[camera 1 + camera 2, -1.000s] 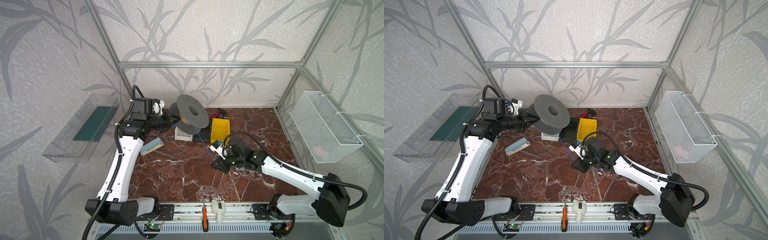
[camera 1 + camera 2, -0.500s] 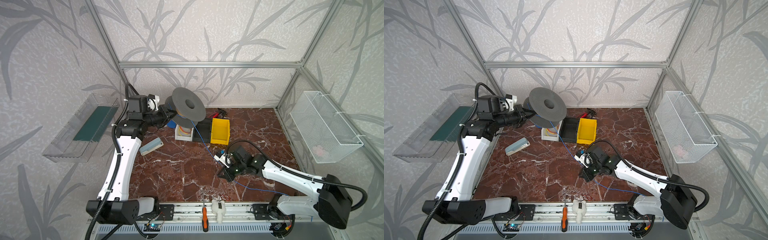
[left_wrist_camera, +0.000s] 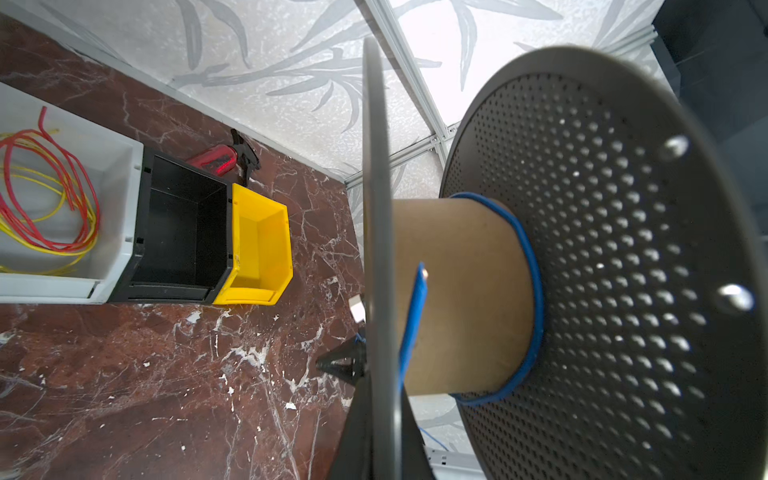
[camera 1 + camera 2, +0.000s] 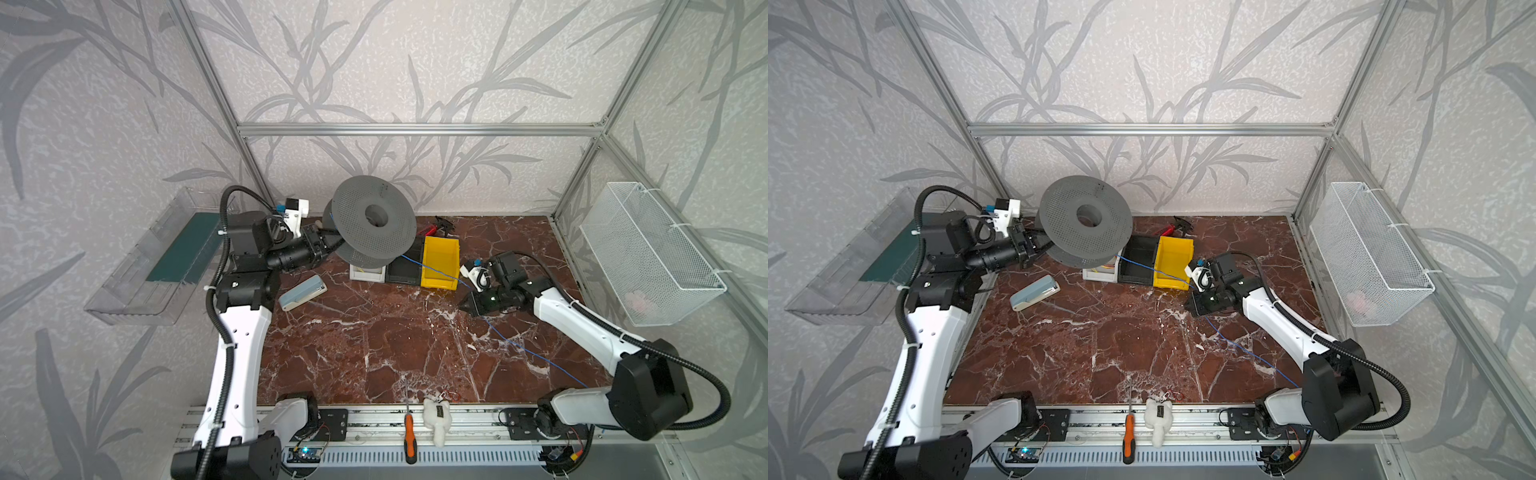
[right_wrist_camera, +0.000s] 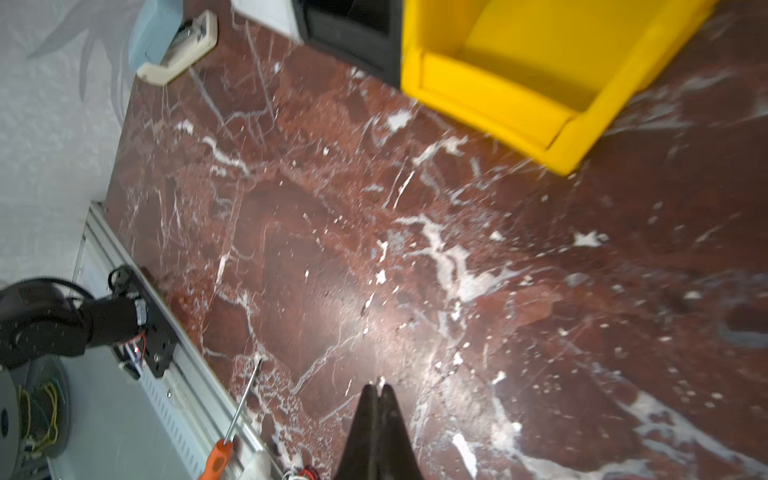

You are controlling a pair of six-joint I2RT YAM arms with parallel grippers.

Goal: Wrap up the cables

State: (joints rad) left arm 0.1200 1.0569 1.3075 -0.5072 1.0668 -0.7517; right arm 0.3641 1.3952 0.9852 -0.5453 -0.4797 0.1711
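A grey perforated spool hangs in the air at the back left, above the bins. My left gripper is shut on the edge of one flange. The cables, one thin blue wire, circle the cardboard core, with a free end sticking up. In both top views the wire runs down over the yellow bin, passes behind my right gripper and trails to the front right. My right gripper is shut low over the table. No wire shows at its tips.
Yellow bin, black bin and a white bin with orange and yellow wires stand in a row. A blue-grey stapler lies left. Screwdriver and white plush rest on the front rail. A wire basket hangs right.
My right gripper closed fully, dipped toward the front, then moved back and to the right. The blue wire now lies stretched toward the front right. The left arm shifted and tilted the spool slightly.
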